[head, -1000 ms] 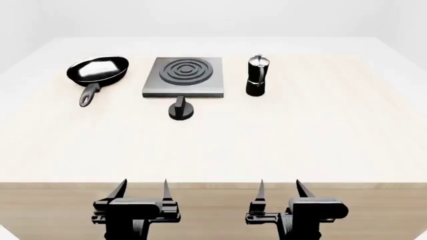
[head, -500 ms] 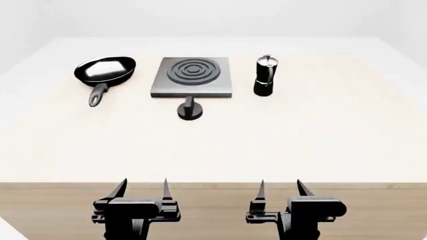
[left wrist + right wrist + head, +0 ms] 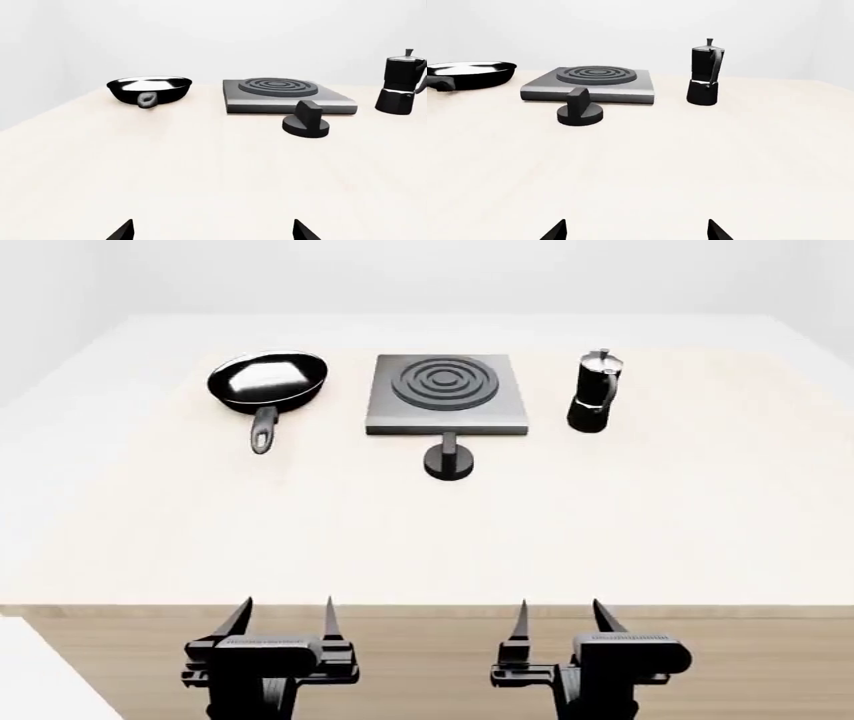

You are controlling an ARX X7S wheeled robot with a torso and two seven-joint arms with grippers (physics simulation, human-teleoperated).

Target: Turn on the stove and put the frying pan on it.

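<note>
Both pincers, left gripper (image 3: 283, 625) and right gripper (image 3: 558, 625), are held wide open, empty, well short of the stove (image 3: 446, 393). Frying pan (image 3: 267, 380) sits left of it, knob (image 3: 449, 459) just in front. Pan judged rigid, slick-coated; best gripped at the handle (image 3: 263, 429).

Count on table (image 3: 694, 530): one pan (image 3: 267, 380), one stove plate (image 3: 447, 393), one knob (image 3: 449, 460), one moka pot (image 3: 593, 392). Four loose items in all, none doubled. Two grippers: left gripper (image 3: 282, 613), right gripper (image 3: 561, 613). One table only.
</note>
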